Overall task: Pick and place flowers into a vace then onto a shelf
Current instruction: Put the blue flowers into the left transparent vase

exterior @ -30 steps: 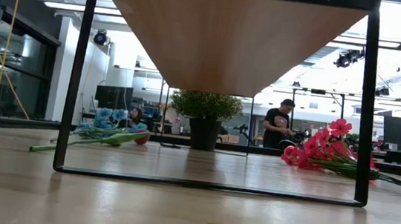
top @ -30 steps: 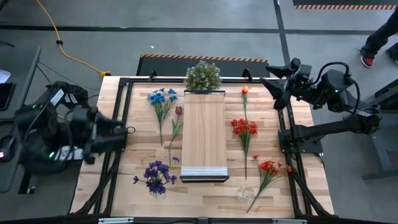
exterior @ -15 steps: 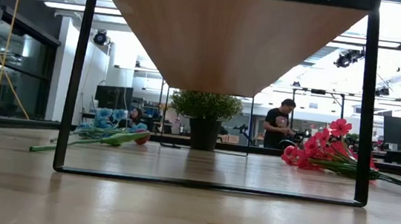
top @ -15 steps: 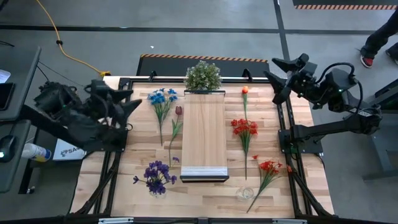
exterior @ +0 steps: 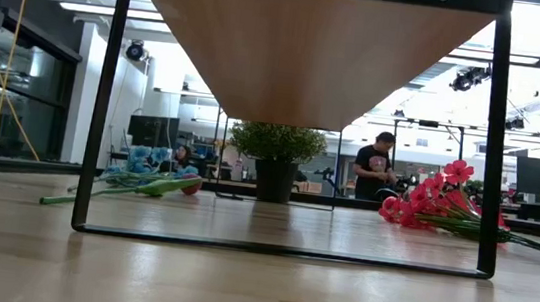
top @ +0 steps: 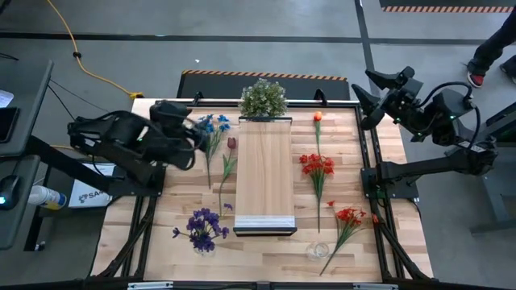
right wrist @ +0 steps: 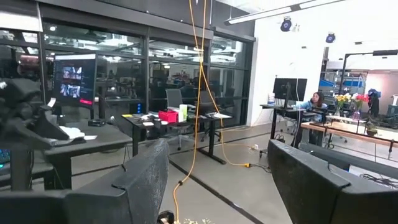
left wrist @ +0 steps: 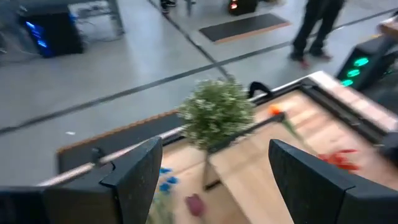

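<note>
Seen from above, the left arm reaches in over the left side of the tabletop, its left end effector hovering just beside the blue flowers. Its two dark fingers stand wide apart with nothing between them. The right arm is folded back beyond the far right corner of the tabletop, off the wood, with the right end effector raised and aimed out into the room; its fingers also stand wide and hold nothing.

A long, narrow light-wood shelf on a thin black frame stands raised along the middle of the tabletop. A bushy green plant sits at its far end.

Most of the flowers lie flat on the tabletop on both sides of the shelf. To its left are the blue flowers, a dark red flower next to them, and purple flowers nearer the front edge. To its right are a small orange flower, a cluster of red flowers and bright red flowers. All of these on the right lie well apart from the right end effector. A small clear glass vase stands near the front edge, just beside the bright red stems.
</note>
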